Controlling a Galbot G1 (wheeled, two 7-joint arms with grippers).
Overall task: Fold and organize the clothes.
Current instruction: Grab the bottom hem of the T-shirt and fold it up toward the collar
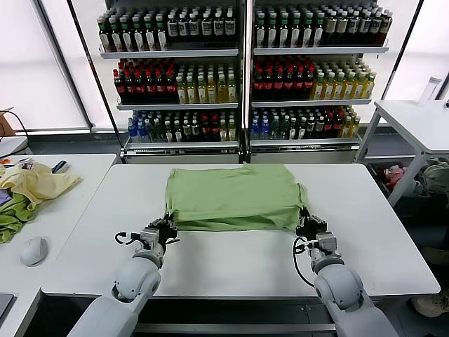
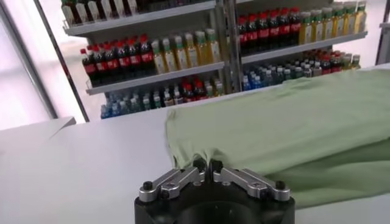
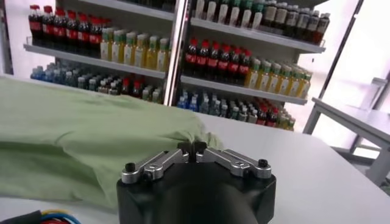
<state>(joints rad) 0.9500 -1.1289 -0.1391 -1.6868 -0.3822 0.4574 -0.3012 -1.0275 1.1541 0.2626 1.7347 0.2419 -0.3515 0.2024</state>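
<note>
The light green shirt (image 1: 233, 196) lies folded into a rough rectangle on the white tabletop (image 1: 379, 232), directly ahead of both grippers and stretched between them; its print and buttons are not visible from any view; the left gripper (image 1: 166, 226) sits at the shirt's near left corner, and in the left wrist view its fingers (image 2: 199, 165) are pressed together with a small bunch of green fabric pinched between the tips, so the left gripper (image 2: 207, 165) is clamped on the shirt (image 2: 286, 131); cloth puckers just above that pinch and the rest of the garment spreads away from the gripper toward the other arm; the right gripper (image 1: 306, 223) sits at the shirt's near right corner, where the fabric rises in a little peak beside it; in the right wrist view its fingers (image 3: 184, 148) are drawn together at the edge of the cloth, the right gripper (image 3: 192, 148) closed on the shirt (image 3: 79, 131) hem, with the green folds heaped just beside and beyond it; both grippers are raised a little above the tabletop, and well apart from each other across the shirt's width; beyond the shirt stand shelves (image 1: 238, 53) filled with bottled drinks; far off to the left gripper's outer side, on a separate table, lie a pale yellow garment (image 1: 38, 184) over a darker green cloth (image 1: 14, 216), with a white mouse (image 1: 33, 250) nearer the robot.
</note>
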